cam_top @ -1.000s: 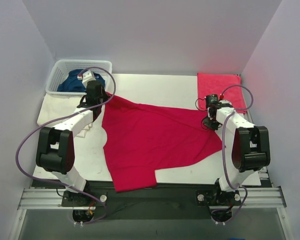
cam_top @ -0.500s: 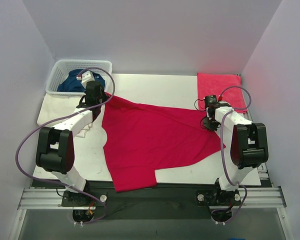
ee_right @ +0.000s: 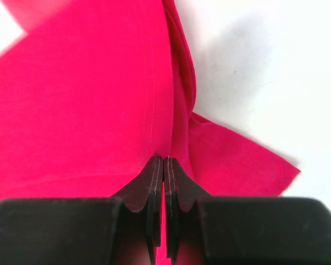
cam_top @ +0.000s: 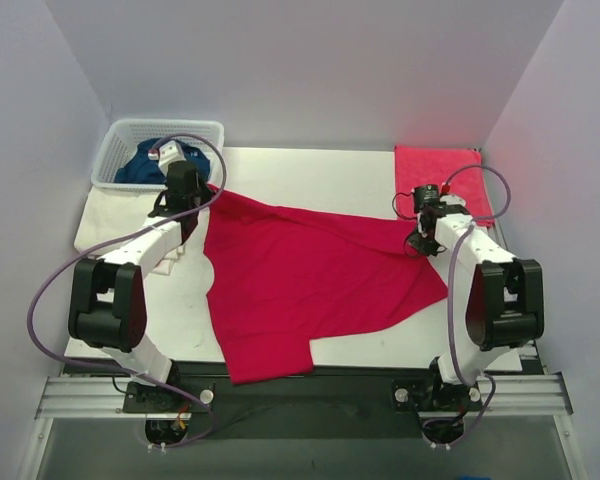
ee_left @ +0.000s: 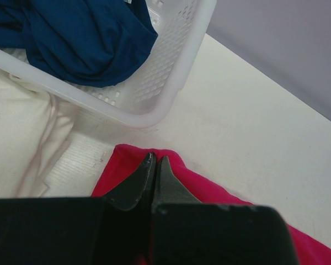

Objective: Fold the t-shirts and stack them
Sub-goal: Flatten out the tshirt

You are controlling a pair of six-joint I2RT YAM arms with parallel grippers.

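Observation:
The crimson red t-shirt [cam_top: 300, 280] lies spread across the middle of the table. My left gripper [cam_top: 202, 196] is shut on its far left corner [ee_left: 121, 157], beside the basket. My right gripper [cam_top: 416, 243] is shut on a hemmed fold of its right edge [ee_right: 165, 110]. The dark blue t-shirt [cam_top: 145, 165] is bunched in the basket and shows in the left wrist view [ee_left: 71, 38]. The cream-white t-shirt [cam_top: 110, 220] lies flat at the table's left, also in the left wrist view [ee_left: 16, 143].
The white lattice basket [cam_top: 115, 140] stands at the back left corner, its rim close to my left gripper [ee_left: 171, 83]. A red folded cloth [cam_top: 440, 165] lies at the back right. Bare table [cam_top: 310, 180] shows behind the red shirt.
My right gripper has shifted slightly right and back with the shirt's edge. My left gripper has moved slightly to the left with the corner. Both stay shut.

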